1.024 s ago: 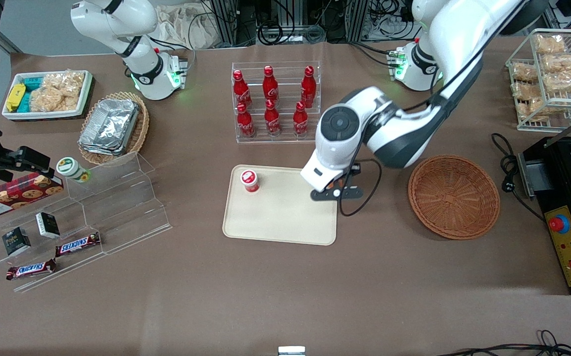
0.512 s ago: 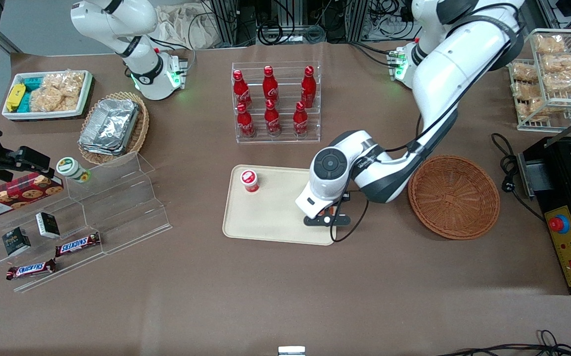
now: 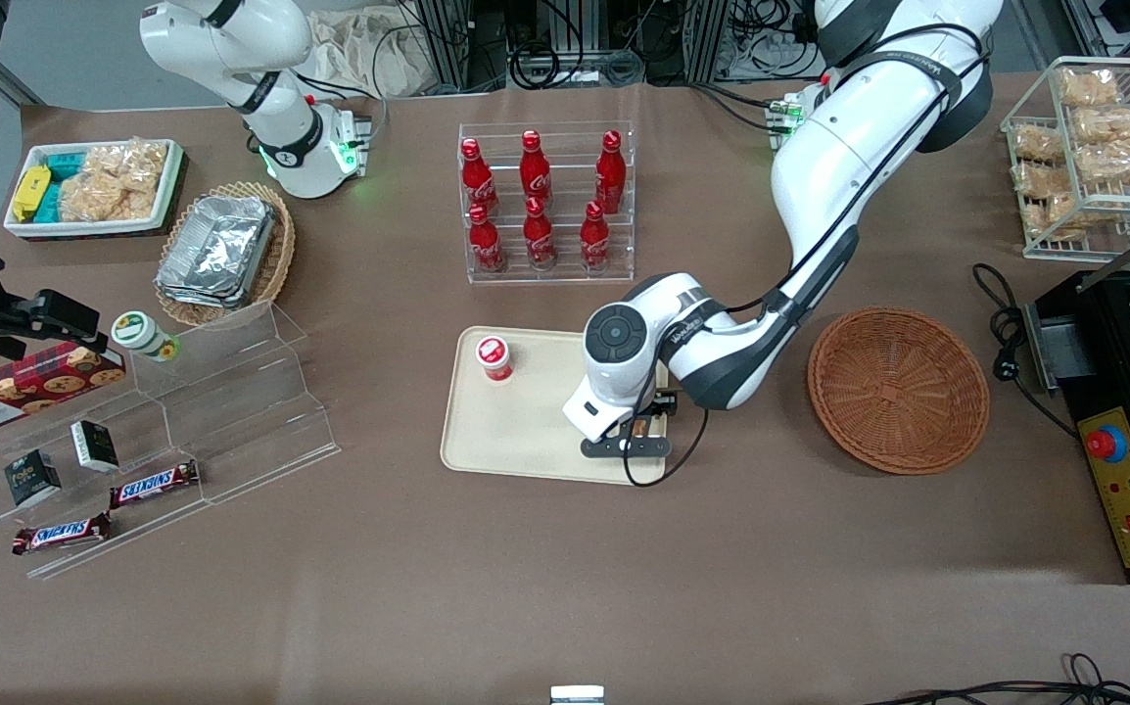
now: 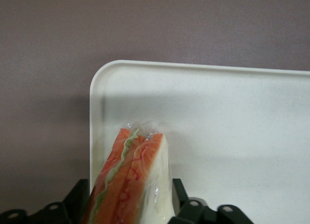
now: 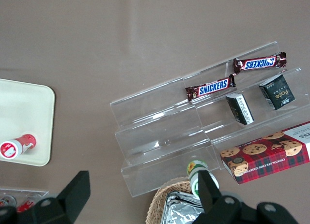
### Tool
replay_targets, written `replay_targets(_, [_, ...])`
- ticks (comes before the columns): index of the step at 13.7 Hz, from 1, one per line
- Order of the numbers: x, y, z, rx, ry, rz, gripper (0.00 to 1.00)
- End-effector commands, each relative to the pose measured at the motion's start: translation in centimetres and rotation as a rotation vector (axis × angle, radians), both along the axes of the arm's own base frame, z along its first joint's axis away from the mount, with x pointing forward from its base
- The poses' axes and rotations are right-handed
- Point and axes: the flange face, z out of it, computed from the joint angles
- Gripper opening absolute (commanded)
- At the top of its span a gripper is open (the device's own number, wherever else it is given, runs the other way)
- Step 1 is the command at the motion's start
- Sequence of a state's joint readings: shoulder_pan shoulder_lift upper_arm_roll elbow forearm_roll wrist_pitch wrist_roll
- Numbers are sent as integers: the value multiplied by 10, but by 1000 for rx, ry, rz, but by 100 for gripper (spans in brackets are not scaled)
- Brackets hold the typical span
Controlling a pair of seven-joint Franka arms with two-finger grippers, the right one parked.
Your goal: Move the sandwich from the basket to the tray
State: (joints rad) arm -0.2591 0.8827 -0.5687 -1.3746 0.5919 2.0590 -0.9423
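My left gripper (image 3: 635,433) hangs low over the corner of the cream tray (image 3: 526,421) that is nearest the front camera and toward the basket. It is opening around the sandwich (image 4: 133,180), a clear-wrapped wedge with white bread and orange-red and green filling at its cut edge. In the left wrist view the black fingers (image 4: 80,197) are on both sides of the wedge, and the wedge's tip points down at the tray (image 4: 232,127) near its rounded corner. The round reddish-brown basket (image 3: 898,387) sits beside the tray toward the working arm's end, with nothing in it.
A small red-capped bottle (image 3: 494,357) stands on the tray. A rack of red cola bottles (image 3: 538,201) stands farther from the camera than the tray. A clear stepped shelf (image 3: 212,411) with snacks lies toward the parked arm's end. A black appliance (image 3: 1128,421) is past the basket.
The left arm has carried the sandwich from the tray's basket-side edge toward the front camera and lowered it over the tray's near corner. The gripper is now opening around it.
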Motion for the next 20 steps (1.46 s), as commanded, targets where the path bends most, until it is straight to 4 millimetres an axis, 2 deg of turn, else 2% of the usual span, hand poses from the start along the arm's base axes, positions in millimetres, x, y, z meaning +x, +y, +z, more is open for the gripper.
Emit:
replay_targets(1, [6,-1,24,10,-39,39,100])
replay_targets(2, [6,0,37,15,-46,51,100])
replay_targets(4, [5,5,50,47,-41,81,100])
replay_targets(5, [4,7,65,60,-49,89,100])
replay_targets(8, [-1,17,131,52,-60,164,100])
replay_targets(9, [1,30,156,55,-59,196,100])
replay_targets(11, [7,75,210,63,-32,279,100])
replay_targets(13, [3,115,263,62,-14,337,100])
replay_targets(15, [-2,153,304,67,3,364,100])
replay_targets(17, [-2,192,334,41,9,372,100])
replay_targets(20, [3,263,357,21,51,335,100])
